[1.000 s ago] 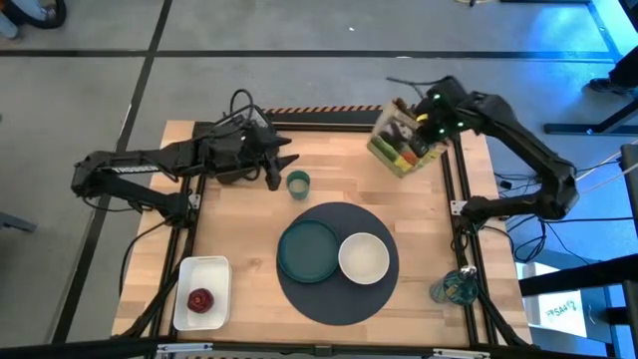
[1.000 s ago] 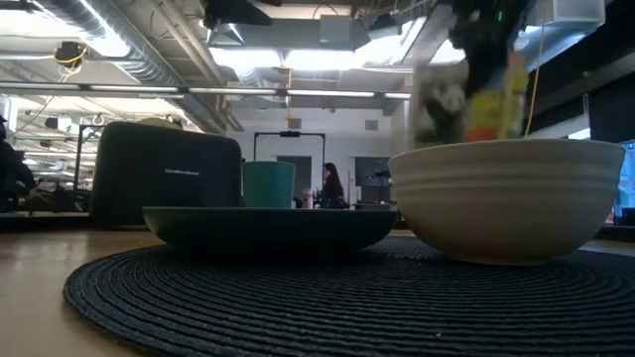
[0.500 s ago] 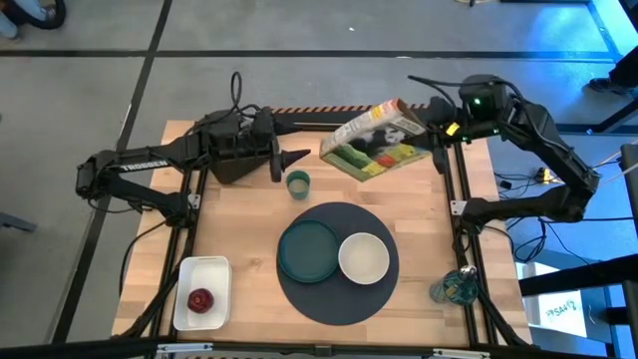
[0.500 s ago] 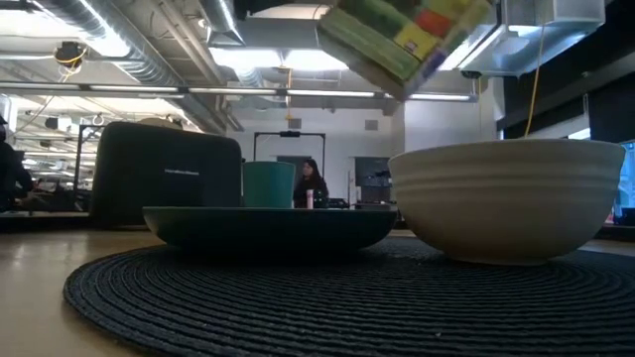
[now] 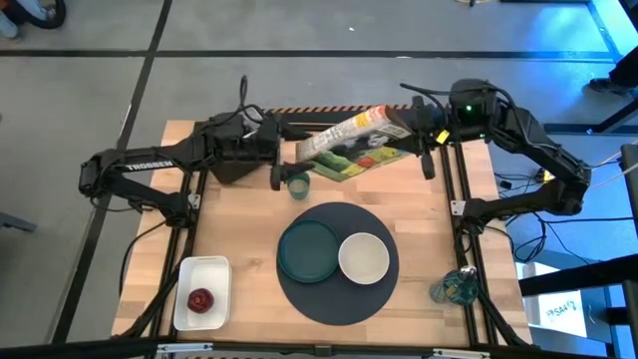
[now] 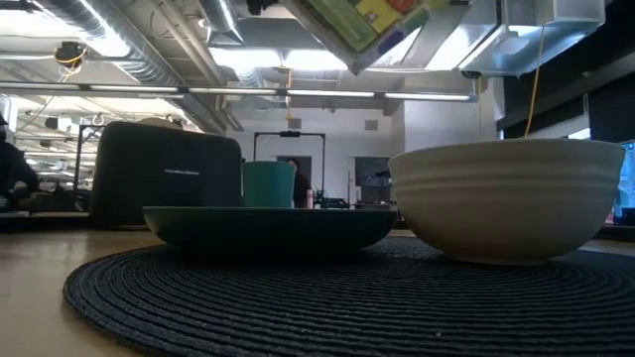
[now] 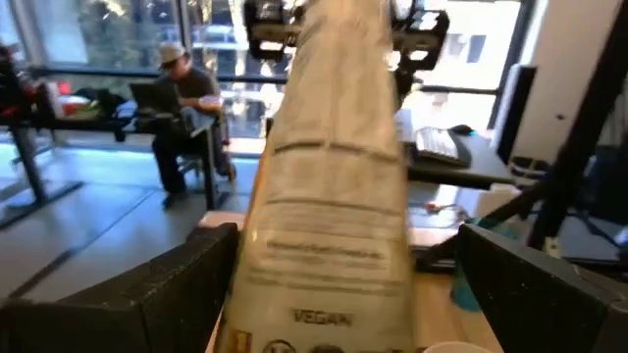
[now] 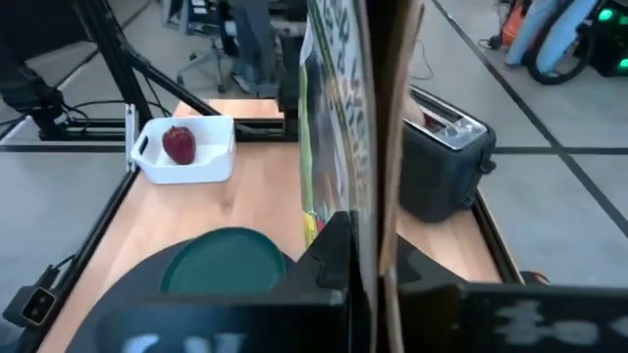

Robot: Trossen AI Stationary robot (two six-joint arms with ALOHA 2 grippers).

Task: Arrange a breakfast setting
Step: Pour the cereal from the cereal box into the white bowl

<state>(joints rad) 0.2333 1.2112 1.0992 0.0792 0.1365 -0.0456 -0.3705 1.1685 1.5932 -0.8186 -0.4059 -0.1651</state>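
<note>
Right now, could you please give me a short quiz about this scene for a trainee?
1. True or false: the white bowl sits on the dark round mat.
2. What lies in the white tray?
3. Which gripper holds the cereal box? A left B right

Key: 1 true. 2 the red fruit. 3 B: the right gripper grips its end; the left gripper is open beside it.

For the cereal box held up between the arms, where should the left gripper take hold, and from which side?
Grip the free end of the cereal box, coming from the table's left. The right gripper already clamps the other end, and the box lies stretched toward the left gripper, above the green cup. Probably close across the thin faces, which the left wrist view shows between open fingers.
</note>
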